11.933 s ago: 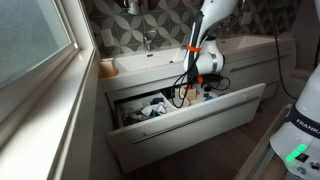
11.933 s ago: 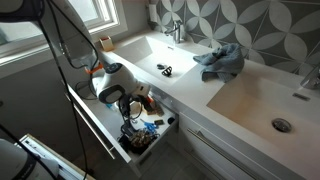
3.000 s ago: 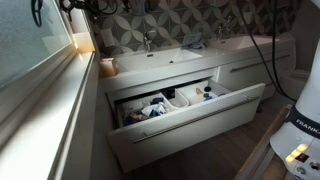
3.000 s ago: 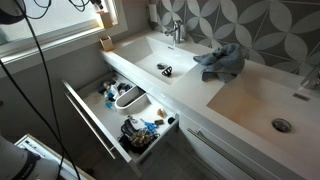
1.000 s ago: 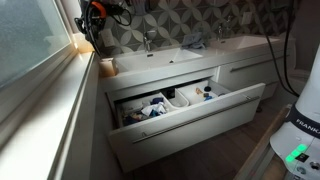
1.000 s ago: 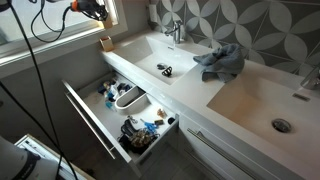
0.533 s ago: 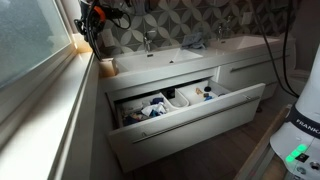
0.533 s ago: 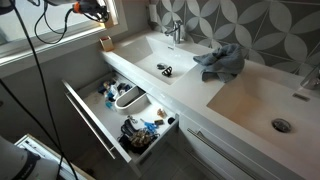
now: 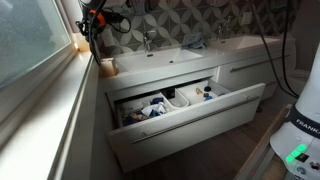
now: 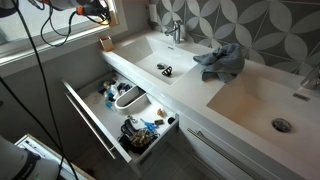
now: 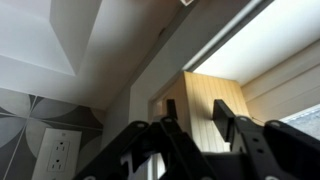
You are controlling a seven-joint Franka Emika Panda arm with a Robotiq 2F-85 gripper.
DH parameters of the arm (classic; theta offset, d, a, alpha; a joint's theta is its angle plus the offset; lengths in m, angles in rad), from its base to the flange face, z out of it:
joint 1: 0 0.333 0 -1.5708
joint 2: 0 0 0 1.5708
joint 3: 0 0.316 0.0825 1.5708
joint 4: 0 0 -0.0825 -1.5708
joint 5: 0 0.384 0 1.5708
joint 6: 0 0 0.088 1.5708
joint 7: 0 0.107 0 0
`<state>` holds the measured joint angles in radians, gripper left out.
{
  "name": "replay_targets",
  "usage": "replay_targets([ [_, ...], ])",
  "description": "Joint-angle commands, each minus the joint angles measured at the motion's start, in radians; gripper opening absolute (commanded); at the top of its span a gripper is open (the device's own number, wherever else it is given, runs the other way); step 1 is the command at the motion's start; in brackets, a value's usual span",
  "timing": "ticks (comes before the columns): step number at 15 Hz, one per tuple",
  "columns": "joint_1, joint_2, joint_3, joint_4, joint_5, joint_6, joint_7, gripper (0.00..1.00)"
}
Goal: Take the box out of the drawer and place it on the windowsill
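Note:
The tan-yellow box (image 11: 200,90) stands upright in the window corner, just beyond my fingertips in the wrist view. It shows as a small tan shape (image 9: 79,42) at the far end of the pale windowsill (image 9: 60,110), which also appears in an exterior view (image 10: 40,50). My gripper (image 11: 196,112) has its fingers apart, and the box looks wider than the gap. The gripper hovers at that corner in both exterior views (image 9: 92,30) (image 10: 97,10). The wide white drawer (image 9: 190,122) hangs open, full of clutter (image 10: 95,125).
A square-sided tan-orange cup (image 9: 107,67) (image 10: 104,43) sits on the counter corner under the gripper. The sink (image 10: 165,60), tap and a blue cloth (image 10: 222,60) lie beyond. The robot's cable hangs past the sill. A wall socket (image 11: 55,150) is on the tiled wall.
Over the last second the gripper has come down a little at the window corner. The tan box shape on the sill and the open drawer have not moved.

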<state>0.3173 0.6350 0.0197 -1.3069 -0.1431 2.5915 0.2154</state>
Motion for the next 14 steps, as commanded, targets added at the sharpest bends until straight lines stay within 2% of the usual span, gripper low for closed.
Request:
replay_targets([
  [1, 0.027, 0.012, -0.038, 0.007, -0.022, 0.042, 0.072, 0.42],
  [4, 0.035, 0.015, -0.056, 0.008, -0.013, 0.07, 0.125, 0.46],
  [14, 0.058, 0.031, -0.053, 0.013, -0.006, 0.08, 0.175, 0.44],
])
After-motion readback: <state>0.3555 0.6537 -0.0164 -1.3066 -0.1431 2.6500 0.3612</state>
